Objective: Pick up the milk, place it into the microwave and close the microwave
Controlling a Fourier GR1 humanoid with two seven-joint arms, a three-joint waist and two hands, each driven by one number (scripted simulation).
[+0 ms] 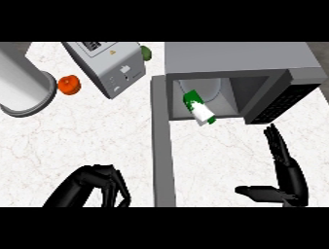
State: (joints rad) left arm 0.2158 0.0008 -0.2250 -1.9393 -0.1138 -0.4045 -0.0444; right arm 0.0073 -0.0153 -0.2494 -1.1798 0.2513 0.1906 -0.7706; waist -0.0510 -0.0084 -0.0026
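Head view. Right hand [288, 168]: lower right, fingers straight and pointing up toward the microwave, thumb stretched out to the side, holding nothing. Left hand [99, 187]: lower left over the white marbled counter [66, 141], fingers curled inward, nothing seen in them. Microwave [243, 65]: grey, upper right, cavity exposed. Microwave door [162, 141]: swung open, seen edge-on as a long grey strip running down toward the lower edge, between the two hands. Milk [200, 107]: green-and-white carton, tilted, at the cavity's front lip, partly jutting past it. Grey appliance [106, 65]: upper centre-left. Green object [146, 52]: just beside it. Grey cylinder [13, 80]: upper left. Orange object [69, 85]: touching the cylinder's rim.
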